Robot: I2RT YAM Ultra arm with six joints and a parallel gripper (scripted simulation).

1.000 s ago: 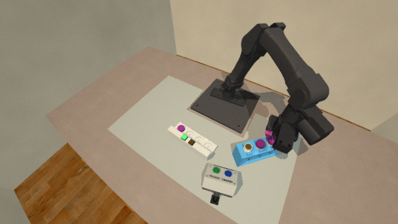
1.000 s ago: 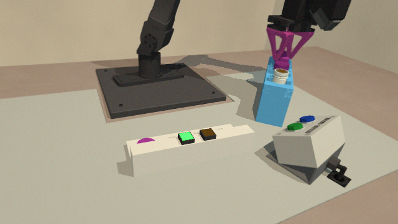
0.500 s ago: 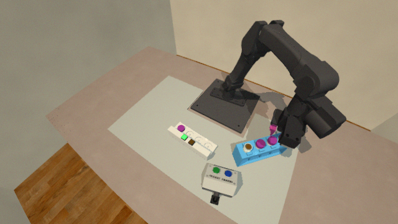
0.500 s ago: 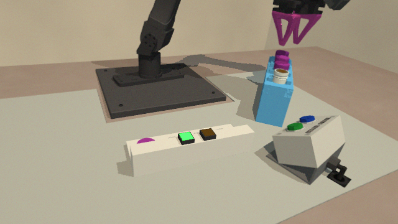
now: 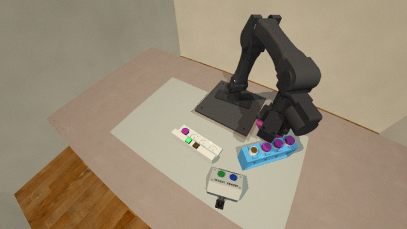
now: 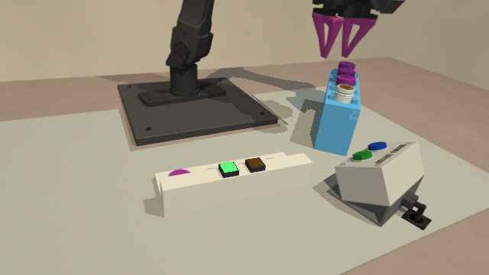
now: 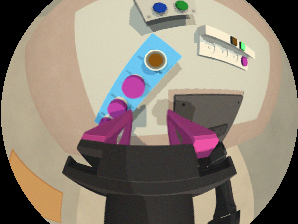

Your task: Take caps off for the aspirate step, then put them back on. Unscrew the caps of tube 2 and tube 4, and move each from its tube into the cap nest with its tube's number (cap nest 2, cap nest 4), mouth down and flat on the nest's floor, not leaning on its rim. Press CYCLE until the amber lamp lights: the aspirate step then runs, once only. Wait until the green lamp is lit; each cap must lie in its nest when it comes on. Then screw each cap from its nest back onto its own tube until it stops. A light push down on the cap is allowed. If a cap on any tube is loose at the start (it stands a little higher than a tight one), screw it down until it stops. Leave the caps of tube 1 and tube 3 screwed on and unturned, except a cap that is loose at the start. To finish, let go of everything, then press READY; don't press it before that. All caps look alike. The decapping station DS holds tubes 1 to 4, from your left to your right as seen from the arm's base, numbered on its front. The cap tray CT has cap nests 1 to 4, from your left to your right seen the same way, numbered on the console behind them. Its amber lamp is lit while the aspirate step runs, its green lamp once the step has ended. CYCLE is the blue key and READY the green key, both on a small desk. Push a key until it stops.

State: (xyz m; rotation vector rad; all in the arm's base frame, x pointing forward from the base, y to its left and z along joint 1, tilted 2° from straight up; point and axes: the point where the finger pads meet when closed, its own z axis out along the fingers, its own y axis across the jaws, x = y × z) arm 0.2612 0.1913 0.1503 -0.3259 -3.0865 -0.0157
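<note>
The blue decapping station (image 5: 268, 153) holds four tubes. The tube at the end nearest the key desk (image 5: 254, 150) has no cap and shows its brown mouth, also in the wrist view (image 7: 154, 59). The other three tubes wear purple caps (image 5: 266, 146) (image 5: 278, 143) (image 5: 289, 140). One purple cap (image 5: 184, 130) lies in the far end nest of the white cap tray (image 5: 197, 144). The green lamp (image 6: 228, 168) is lit and the amber lamp (image 6: 255, 164) is dark. My gripper (image 6: 335, 55) hangs above the capped end of the station, its fingers apart and empty.
The key desk (image 5: 226, 184) with the green key (image 5: 220, 173) and the blue key (image 5: 233, 177) stands in front of the station. The arm's dark base plate (image 5: 229, 106) lies behind the cap tray. The other nests of the tray hold nothing.
</note>
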